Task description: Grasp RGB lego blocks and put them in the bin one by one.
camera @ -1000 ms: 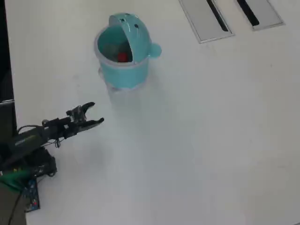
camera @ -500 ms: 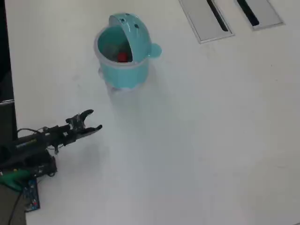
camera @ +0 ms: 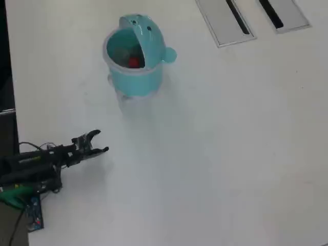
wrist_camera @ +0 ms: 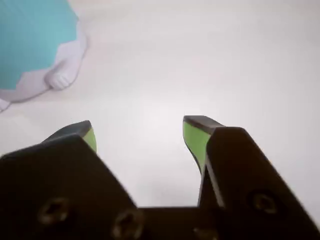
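No readable text, labels, brands or numbers anywhere

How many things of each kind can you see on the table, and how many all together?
Teal bin: 1
Red block, inside the bin: 1
Grey slotted panels: 2
Robot arm with an open pincer: 1
Total: 5
No blue or yellow-green block shows on the table; the bin's inside is only partly in view.

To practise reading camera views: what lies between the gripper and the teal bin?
Nothing: the overhead view shows only bare white table between the open gripper and the bin.
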Controlling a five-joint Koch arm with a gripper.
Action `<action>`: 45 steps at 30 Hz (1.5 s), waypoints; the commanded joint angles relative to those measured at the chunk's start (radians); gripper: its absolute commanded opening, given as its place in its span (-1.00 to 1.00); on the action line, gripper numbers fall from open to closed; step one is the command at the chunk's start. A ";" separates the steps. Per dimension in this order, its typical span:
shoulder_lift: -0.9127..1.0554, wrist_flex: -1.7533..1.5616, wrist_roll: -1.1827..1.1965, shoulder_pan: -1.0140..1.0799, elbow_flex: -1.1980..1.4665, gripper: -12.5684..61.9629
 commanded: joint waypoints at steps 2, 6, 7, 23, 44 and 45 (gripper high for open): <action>0.077 -0.123 0.025 0.003 0.028 0.21; 0.080 -0.130 0.051 0.003 0.086 0.21; 0.080 -0.138 0.051 0.003 0.100 0.21; 0.086 -0.193 0.069 0.008 0.308 0.21; 0.089 0.083 0.842 0.009 0.333 0.27; 0.089 0.083 0.842 0.009 0.333 0.27</action>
